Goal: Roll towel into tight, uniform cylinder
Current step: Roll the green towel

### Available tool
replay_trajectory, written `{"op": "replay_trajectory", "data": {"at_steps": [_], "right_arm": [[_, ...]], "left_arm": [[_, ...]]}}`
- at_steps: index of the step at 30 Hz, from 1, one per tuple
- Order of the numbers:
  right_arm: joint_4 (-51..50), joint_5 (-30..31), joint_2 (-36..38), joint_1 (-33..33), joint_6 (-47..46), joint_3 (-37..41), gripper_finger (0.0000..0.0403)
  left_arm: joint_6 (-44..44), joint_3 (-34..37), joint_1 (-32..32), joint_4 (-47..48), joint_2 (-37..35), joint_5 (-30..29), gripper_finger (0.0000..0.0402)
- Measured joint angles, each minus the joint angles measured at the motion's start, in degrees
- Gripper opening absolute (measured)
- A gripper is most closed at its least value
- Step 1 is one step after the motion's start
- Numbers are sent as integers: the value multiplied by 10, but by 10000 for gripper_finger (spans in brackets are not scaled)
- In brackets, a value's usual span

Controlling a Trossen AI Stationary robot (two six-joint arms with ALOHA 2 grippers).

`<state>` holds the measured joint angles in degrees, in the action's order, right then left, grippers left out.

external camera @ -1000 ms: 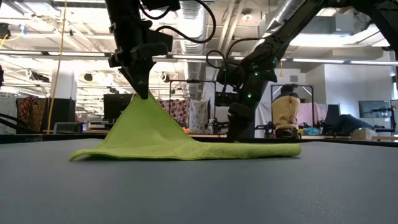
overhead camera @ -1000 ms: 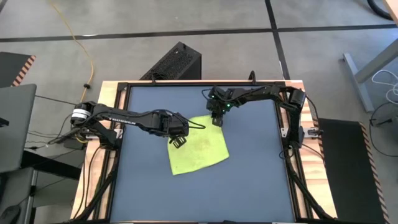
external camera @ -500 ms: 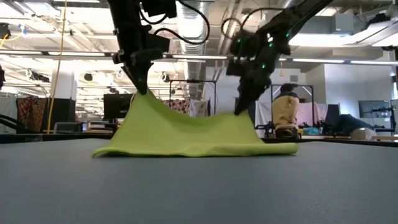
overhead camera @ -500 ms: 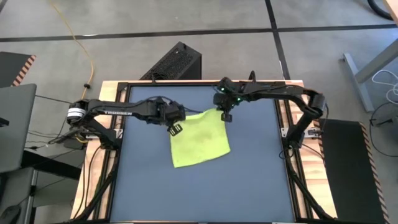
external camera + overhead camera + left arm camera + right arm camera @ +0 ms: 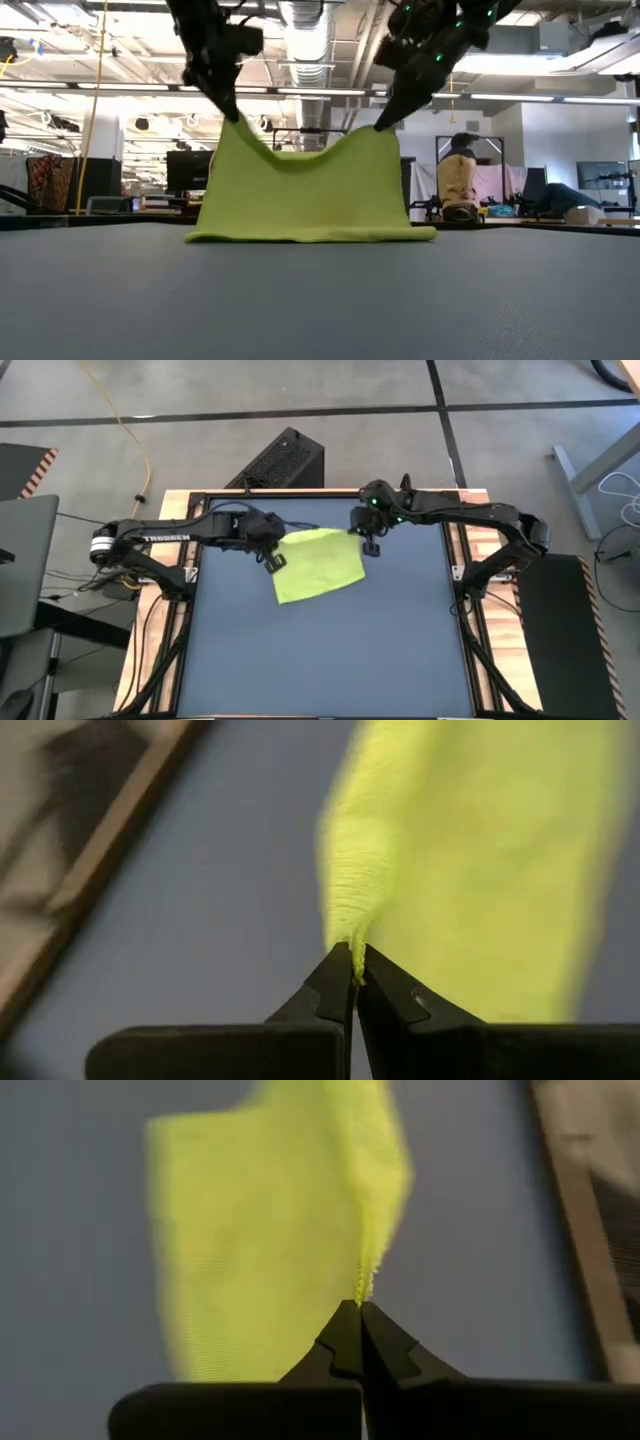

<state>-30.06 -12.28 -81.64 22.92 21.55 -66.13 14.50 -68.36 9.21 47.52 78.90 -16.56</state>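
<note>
The lime towel point(image 5: 318, 563) hangs between my two grippers over the dark blue-grey mat point(image 5: 320, 650), near the mat's far edge. In the low view the towel point(image 5: 310, 195) hangs like a curtain, sagging between its two top corners, with its lower edge point(image 5: 310, 237) on the mat. My left gripper point(image 5: 275, 561) is shut on the towel's far left corner. My right gripper point(image 5: 368, 546) is shut on its far right corner. My left gripper pinches the towel's far left corner point(image 5: 350, 942) between its two fingertips, coming from above. The corner is lifted off the mat and the cloth hangs below the fingers point(image 5: 236, 122). My right gripper pinches the towel's far right corner point(image 5: 364, 1292) between its two fingertips, coming from above. The corner is lifted and the cloth hangs below the fingers point(image 5: 385, 125); the top edge between the two corners sags a little.
The wooden table frame point(image 5: 330, 494) runs close behind both grippers at the far edge. The mat stretches bare toward the near edge point(image 5: 320, 680). A black box point(image 5: 285, 460) stands on the floor beyond the table.
Both grippers have risen and gone toward the table's far edge. My right gripper has taken hold of the far right corner and lifted it. The towel, first raised only at its left corner, now hangs upright from both corners, its lower edge dragged toward the far edge.
</note>
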Motion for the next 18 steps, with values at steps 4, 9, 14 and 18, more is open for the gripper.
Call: {"op": "replay_trajectory", "data": {"at_steps": [4, 9, 14, 18], "right_arm": [[-89, -138, 55, -10, -43, -24, 9], [-165, -337, 125, -11, -80, -69, 9], [-166, -476, 168, -10, -125, -84, 9], [-198, -460, 167, -11, -128, -83, 10]], "left_arm": [[-7, 0, -35, -74, -20, 115, 0], [-14, 0, -81, -263, -55, 250, 0], [5, 0, -109, -405, -75, 351, 0], [31, -1, -115, -404, -78, 352, 0]]}}
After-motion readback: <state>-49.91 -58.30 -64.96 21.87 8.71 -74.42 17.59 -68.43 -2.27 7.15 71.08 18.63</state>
